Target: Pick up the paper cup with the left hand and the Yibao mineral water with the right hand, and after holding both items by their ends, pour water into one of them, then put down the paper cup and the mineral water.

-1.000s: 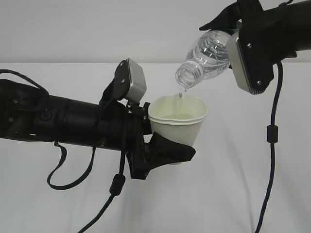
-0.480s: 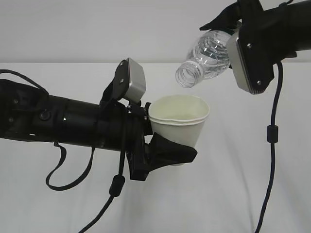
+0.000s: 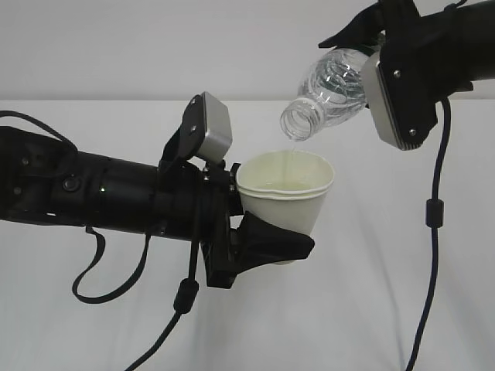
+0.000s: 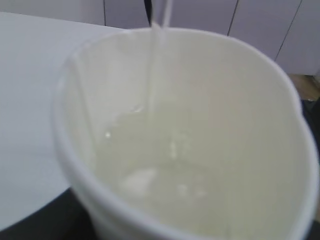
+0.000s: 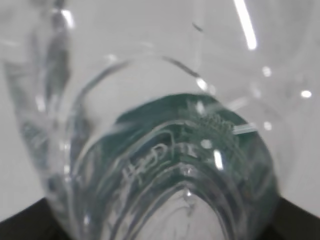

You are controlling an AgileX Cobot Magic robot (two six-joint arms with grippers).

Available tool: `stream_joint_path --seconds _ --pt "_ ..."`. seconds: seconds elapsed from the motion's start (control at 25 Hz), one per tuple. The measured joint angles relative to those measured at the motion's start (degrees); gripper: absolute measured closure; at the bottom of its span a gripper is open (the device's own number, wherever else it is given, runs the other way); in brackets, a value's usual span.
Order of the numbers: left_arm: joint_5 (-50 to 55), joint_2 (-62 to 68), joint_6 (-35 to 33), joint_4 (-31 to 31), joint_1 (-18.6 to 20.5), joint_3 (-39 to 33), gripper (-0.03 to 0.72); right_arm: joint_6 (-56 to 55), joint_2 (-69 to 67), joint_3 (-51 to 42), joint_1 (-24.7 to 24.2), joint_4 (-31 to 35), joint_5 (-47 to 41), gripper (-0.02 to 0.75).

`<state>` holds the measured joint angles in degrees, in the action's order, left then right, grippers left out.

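Above the table (image 3: 371, 294), the left hand's fingers (image 3: 267, 241) clasp the paper cup (image 3: 285, 193) low, part-spread; thin-walled and growing heavier, so grip gently; the right hand (image 3: 363, 46) clamps the Yibao mineral water (image 3: 329, 93) by its base, slick and crushable.

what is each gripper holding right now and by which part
The left gripper holds the paper cup by its lower end. The right gripper holds the tilted water bottle by its base end.
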<state>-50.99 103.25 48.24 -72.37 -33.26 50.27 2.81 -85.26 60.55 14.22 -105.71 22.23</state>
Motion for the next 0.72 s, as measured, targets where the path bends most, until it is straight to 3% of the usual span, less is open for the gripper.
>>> stream_joint_path --seconds 0.72 --pt "-0.38 0.00 0.00 -0.82 0.00 0.00 0.258 1.04 0.00 0.00 0.00 0.00 -0.84 0.252"
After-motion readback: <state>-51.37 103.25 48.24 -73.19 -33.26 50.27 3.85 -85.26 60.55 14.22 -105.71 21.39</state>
